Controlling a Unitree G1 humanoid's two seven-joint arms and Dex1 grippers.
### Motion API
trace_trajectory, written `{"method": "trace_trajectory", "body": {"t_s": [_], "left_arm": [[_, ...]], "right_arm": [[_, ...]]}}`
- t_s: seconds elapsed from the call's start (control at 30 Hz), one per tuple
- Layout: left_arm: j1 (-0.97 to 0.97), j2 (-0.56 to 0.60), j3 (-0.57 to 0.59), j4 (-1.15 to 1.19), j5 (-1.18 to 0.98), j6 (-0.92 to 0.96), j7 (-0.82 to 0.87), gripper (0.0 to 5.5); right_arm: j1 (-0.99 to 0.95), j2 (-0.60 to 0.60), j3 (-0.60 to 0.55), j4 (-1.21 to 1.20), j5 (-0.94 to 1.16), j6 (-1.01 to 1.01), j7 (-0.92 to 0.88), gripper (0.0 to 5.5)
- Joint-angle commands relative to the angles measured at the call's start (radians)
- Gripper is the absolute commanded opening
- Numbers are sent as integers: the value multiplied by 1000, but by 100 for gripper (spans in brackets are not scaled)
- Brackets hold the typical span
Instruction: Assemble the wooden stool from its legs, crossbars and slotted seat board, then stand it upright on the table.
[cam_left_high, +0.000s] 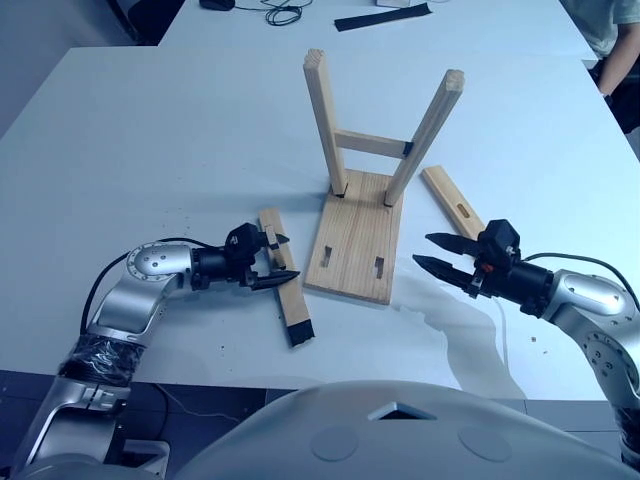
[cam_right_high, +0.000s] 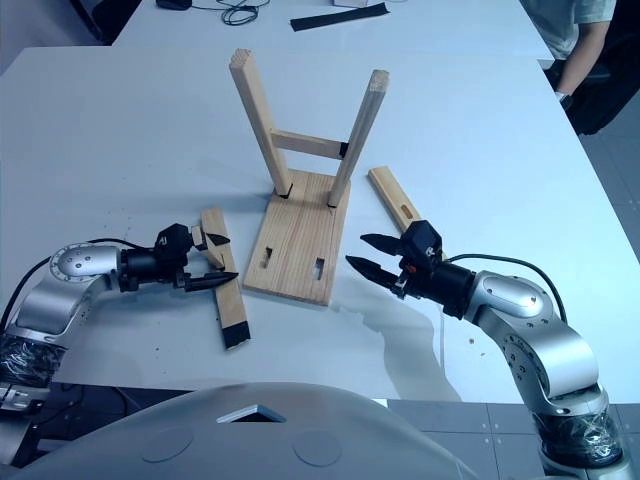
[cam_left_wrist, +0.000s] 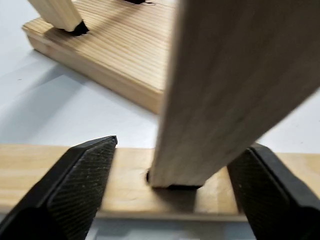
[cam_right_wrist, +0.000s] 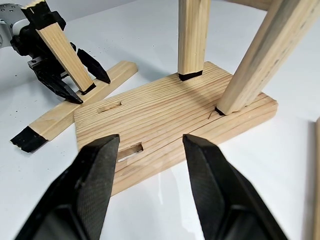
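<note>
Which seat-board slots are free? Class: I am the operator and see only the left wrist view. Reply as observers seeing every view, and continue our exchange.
Observer: The two near slots of the seat board are empty.
Operator: What fills the far slots?
Observer: Two upright legs, joined by a crossbar.
Operator: And the right claw?
Observer: The right claw hovers open and empty off the board's near right corner.

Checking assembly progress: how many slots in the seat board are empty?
2. Both are at the near end of the seat board: the left slot and the right slot. The far end holds a left leg and a right leg; none seem hidden.
</note>
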Motion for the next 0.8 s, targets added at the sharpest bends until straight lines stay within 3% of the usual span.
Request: {"method": "trace_trajectory", "body": {"t_s": [0.03,0.3,0.5,0.63,0.7,0.8], "left_arm": [[20,37,52,23,-12,17,-27,390],[19,134,301,-220,-448,371,-149,390],[-2,127,459,-349,-661,489,-90,390],[-84,56,452,-440,-723,536,114,333],[-93,21,394,-520,-644,514,208,304],[-70,-30,316,-586,-533,482,314,304]], "right_arm": [[-10,-11,-12,-4,-7,-3,1,231],[19,-13,-41,-24,5,0,2,231],[13,-25,-56,-27,14,6,12,231],[1,-30,-54,-22,15,7,15,231],[-1,-31,-50,-23,13,5,15,231],[-1,-24,-49,-26,12,3,8,231]]}}
